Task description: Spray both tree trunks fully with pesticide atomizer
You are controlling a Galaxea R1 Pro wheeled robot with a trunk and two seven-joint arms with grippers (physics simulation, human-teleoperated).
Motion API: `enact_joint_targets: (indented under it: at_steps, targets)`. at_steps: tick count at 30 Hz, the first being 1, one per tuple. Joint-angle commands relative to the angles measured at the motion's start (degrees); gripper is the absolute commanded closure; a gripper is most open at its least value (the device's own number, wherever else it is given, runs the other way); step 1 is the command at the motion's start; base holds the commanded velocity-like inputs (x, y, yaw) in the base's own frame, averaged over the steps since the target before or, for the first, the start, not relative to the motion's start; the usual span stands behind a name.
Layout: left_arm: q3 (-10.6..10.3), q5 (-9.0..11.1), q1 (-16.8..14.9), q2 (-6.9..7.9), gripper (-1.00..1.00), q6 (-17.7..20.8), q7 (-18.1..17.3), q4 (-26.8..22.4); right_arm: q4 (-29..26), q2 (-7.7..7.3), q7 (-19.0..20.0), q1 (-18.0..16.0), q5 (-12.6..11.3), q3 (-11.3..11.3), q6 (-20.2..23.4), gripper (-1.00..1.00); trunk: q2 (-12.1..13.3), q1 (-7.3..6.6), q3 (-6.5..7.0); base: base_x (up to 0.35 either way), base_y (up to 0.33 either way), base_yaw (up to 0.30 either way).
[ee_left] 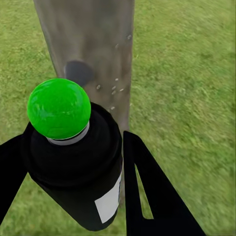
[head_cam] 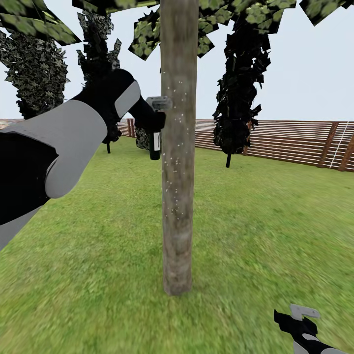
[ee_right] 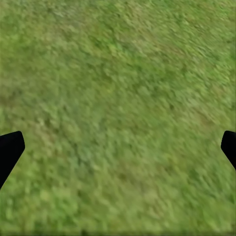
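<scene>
One trunk (head_cam: 177,147) is mid-spray: the left gripper (head_cam: 156,123), clamped on the atomizer (ee_left: 73,162), likely needs sweeping lower, while the right gripper (head_cam: 301,322) hangs with fingers apart.

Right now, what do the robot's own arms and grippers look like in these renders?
The left arm has bulky glossy black segments with light grey shell panels. The left gripper has flat, matte black fingers, one with a narrow triangular cutout. The right gripper is black with a light grey angular tip plate. No cables or markings are visible.
</scene>
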Motion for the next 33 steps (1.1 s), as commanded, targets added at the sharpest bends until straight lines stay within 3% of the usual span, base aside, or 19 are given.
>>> enact_joint_targets:
  at_steps: [1,4,10,13,14,17,28,33]
  targets:
    - [0.0,0.0,0.0,0.0,1.0,0.0,-1.4,0.0,0.0,0.0,0.0,0.0,0.0,0.0,0.0,-1.0,0.0,0.0,0.0,0.0,0.0,0.0]
    - [0.1,0.0,0.1,0.0,1.0,-0.1,-4.8,0.1,0.0,-0.01,0.0,0.0,0.0,0.0,0.0,-1.0,0.0,0.0,0.0,0.0,0.0,0.0]
    - [0.1,-0.4,0.2,0.0,1.0,-0.6,-6.3,0.4,0.0,-0.01,0.0,0.0,0.0,0.0,0.0,-1.0,0.0,0.0,0.0,0.0,0.0,0.0]
    - [0.2,-3.8,0.2,0.49,1.0,-1.0,-6.3,3.7,0.0,0.0,0.0,0.0,0.0,0.0,-0.1,-1.0,0.0,0.0,0.0,0.0,0.0,0.0]
    - [0.2,-5.8,0.3,1.37,1.0,-1.7,-6.3,4.9,0.0,0.0,0.0,0.0,0.0,0.0,0.0,-1.0,0.0,0.0,0.0,0.0,0.0,0.0]
    - [0.2,-7.6,0.3,2.2,1.0,-2.5,-6.4,6.0,0.0,0.0,0.0,0.0,0.0,0.0,0.0,-1.0,0.0,0.0,0.0,0.0,0.0,0.0]
    - [0.0,-7.9,0.4,2.03,1.0,-4.5,-6.4,4.9,0.0,-0.01,0.0,0.0,0.0,0.0,0.0,-1.0,0.0,0.0,0.0,0.0,0.0,0.0]
    - [0.2,-7.9,0.4,2.11,1.0,-4.3,-6.3,-1.4,0.0,-0.02,0.0,0.0,0.0,0.0,0.0,-1.0,0.0,0.0,0.0,0.0,0.0,0.0]
